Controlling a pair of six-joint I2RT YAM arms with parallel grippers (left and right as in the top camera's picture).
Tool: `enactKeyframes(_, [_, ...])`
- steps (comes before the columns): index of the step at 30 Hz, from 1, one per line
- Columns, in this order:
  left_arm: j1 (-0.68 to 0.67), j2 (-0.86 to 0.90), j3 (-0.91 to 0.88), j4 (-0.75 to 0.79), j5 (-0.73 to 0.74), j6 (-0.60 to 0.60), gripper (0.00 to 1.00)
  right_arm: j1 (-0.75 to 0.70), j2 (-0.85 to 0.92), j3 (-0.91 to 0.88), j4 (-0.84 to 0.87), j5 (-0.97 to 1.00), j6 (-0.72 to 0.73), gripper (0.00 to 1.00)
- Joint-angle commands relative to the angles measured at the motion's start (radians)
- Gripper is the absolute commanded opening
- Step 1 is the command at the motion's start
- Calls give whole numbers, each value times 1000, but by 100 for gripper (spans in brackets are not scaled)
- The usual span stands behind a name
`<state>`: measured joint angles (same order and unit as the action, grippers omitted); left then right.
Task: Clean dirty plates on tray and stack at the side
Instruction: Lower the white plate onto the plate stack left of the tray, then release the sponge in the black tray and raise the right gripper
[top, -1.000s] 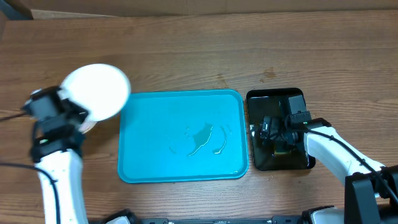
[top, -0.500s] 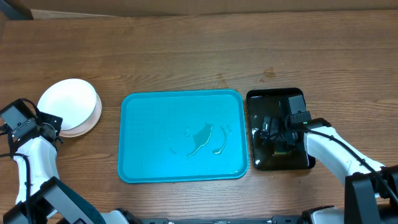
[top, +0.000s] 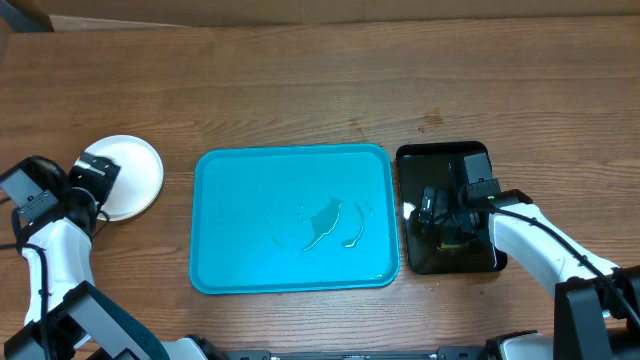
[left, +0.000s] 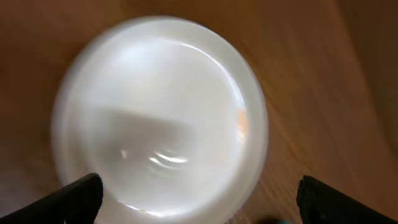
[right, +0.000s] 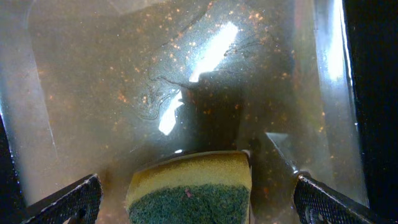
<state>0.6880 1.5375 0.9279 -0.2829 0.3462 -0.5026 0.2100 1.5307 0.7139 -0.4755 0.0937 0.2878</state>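
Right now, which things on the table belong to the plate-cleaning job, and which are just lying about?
Job:
white plate, set down left of the tray
turquoise tray, wet, no plates on it
sponge
black tray, holding the sponge

Lying about:
cardboard along the table's far edge

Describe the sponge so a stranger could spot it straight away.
Find the big turquoise tray mid-table; the smaller glossy black tray sits just right of it. In its murky water lies the sponge: yellow foam with a dark green scouring face, unlike anything else there.
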Motion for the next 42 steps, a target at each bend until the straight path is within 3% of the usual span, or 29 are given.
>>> enactKeyframes(1, [-44, 0, -3, 1, 355, 123, 100, -3, 5, -8, 3, 10, 3, 100])
enactKeyframes(9, [-168, 0, -3, -57, 241, 129, 100, -3, 5, -8, 3, 10, 3, 100])
enactKeyframes(20, [-184, 0, -3, -57, 27, 129, 100, -4, 8, -8, 3, 6, 3, 100])
enactKeyframes(30, [-184, 0, -3, -57, 9, 129, 100, -4, 0, -8, 2, 6, 3, 100])
enactKeyframes(36, [-184, 0, -3, -57, 9, 129, 100, -2, -207, -8, 0, 6, 3, 100])
enactKeyframes(42, [-184, 0, -3, -57, 9, 129, 100, -2, -558, -8, 0, 6, 3, 100])
